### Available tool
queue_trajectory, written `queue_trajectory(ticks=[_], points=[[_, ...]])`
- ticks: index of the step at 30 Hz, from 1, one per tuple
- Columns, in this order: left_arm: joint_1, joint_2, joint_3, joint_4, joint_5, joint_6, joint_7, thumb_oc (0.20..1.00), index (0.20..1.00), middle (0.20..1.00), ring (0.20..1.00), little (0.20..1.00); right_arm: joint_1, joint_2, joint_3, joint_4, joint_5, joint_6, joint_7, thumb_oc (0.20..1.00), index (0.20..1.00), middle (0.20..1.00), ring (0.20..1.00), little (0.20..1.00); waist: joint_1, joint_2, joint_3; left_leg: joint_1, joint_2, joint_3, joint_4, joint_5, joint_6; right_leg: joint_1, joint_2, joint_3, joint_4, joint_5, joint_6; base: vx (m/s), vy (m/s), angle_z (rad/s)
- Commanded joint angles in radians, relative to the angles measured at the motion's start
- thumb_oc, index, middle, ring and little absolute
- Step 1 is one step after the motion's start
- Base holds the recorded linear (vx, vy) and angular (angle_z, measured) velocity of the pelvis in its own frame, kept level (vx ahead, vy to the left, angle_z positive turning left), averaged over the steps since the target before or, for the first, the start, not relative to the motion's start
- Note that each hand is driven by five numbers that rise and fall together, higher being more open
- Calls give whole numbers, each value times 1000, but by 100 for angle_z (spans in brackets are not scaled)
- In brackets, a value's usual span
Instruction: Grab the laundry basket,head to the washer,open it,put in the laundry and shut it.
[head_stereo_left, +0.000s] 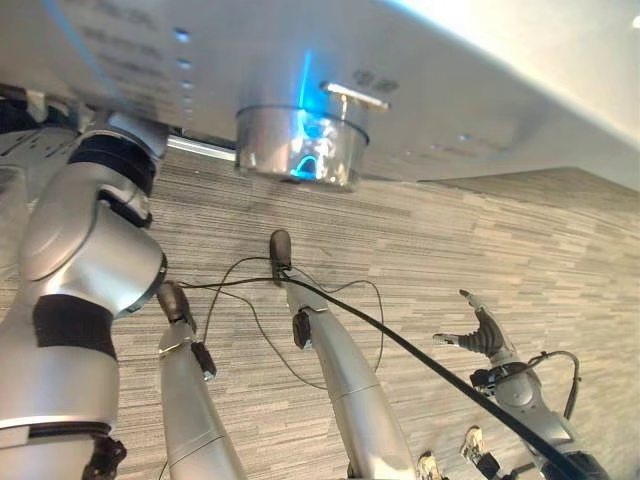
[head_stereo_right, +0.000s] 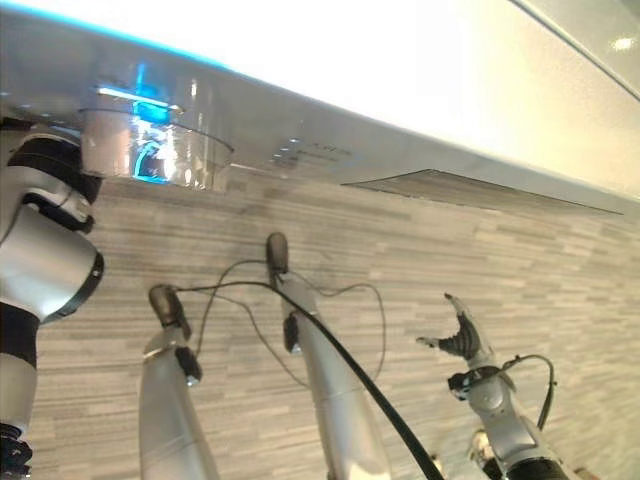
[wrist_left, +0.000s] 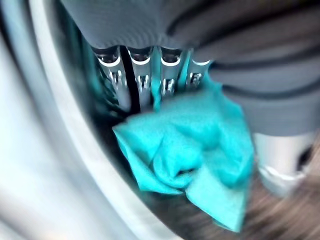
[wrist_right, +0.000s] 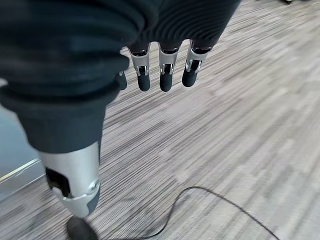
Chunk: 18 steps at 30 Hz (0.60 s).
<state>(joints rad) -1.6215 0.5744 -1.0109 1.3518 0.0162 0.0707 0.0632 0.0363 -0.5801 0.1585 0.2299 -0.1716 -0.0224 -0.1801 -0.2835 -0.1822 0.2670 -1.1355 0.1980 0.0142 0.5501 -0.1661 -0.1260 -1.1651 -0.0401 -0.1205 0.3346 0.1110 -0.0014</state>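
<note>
1. The left hand (wrist_left: 150, 75) is reaching into the washer (head_stereo_left: 300, 150), and its fingers (wrist_left: 142, 80) are opening close to a teal cloth (wrist_left: 190, 150).
2. The cloth is by the drum's rim (wrist_left: 65, 125). It looks soft, light and floppy, so a bunched fold is the best place to hold it.
3. The right hand (wrist_right: 160, 65) is hanging over the floor (wrist_right: 240, 130), fingers relaxed, holding nothing.
</note>
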Motion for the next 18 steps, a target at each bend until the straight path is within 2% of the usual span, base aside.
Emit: queue_trajectory(ticks=[1,2,5,9,10,11,14,16,18], points=[[-41,-44,21,-39,229,-3,3,1000,1000,1000,1000,1000,-3,-83,22,149,34,3,-6,1000,1000,1000,1000,1000,-40,94,-10,94,74,-39,-106,37,56,60,-4,12,5,-145,79,-2,50,13],[-22,-87,2,-87,272,-1,26,1000,1000,1000,1000,1000,-37,-72,63,237,38,-17,-35,1000,1000,1000,1000,1000,-31,101,-5,110,68,-37,-116,43,56,75,-8,12,0,-147,79,-13,23,16],[10,-98,11,-104,280,-9,34,1000,1000,1000,1000,1000,-63,-55,82,281,47,-29,-54,1000,1000,1000,1000,1000,-24,101,1,133,62,-30,-128,50,53,96,-13,9,-10,-145,81,-12,42,26],[138,-150,181,-277,165,-35,119,1000,1000,1000,1000,1000,-109,-38,99,366,87,-25,-49,1000,1000,1000,1000,1000,10,105,16,202,33,-20,-178,71,53,184,-32,-2,-72,-135,82,-29,48,5],[238,-120,278,-378,102,-73,171,1000,1000,1000,1000,1000,-111,-28,100,394,100,-27,-40,1000,1000,1000,1000,1000,20,104,21,238,21,-15,-199,80,52,224,-38,-7,-95,-129,82,-25,31,12],[246,-115,282,-386,103,-71,171,1000,1000,1000,1000,1000,-110,-30,104,394,100,-27,-41,1000,1000,1000,1000,1000,17,105,21,242,21,-14,-202,80,52,228,-38,-7,-96,-129,82,-17,45,15],[548,-53,410,-631,35,-122,175,1000,1000,1000,1000,1000,-63,-2,106,411,98,-26,-13,1000,1000,1000,1000,1000,36,105,13,314,5,-2,-226,79,50,301,-47,-15,-121,-124,82,14,74,2],[798,-49,488,-809,-34,-163,105,1000,1000,1000,1000,1000,0,29,96,422,87,-18,20,1000,1000,1000,1000,1000,54,109,4,389,-7,9,-243,69,50,371,-53,-17,-127,-126,81,54,96,-7],[1088,-52,555,-955,-171,-219,51,1000,1000,1000,1000,1000,53,50,62,466,80,-5,35,1000,1000,1000,1000,1000,79,119,-3,487,-19,26,-260,58,52,463,-60,-15,-132,-130,82,81,122,-4]])
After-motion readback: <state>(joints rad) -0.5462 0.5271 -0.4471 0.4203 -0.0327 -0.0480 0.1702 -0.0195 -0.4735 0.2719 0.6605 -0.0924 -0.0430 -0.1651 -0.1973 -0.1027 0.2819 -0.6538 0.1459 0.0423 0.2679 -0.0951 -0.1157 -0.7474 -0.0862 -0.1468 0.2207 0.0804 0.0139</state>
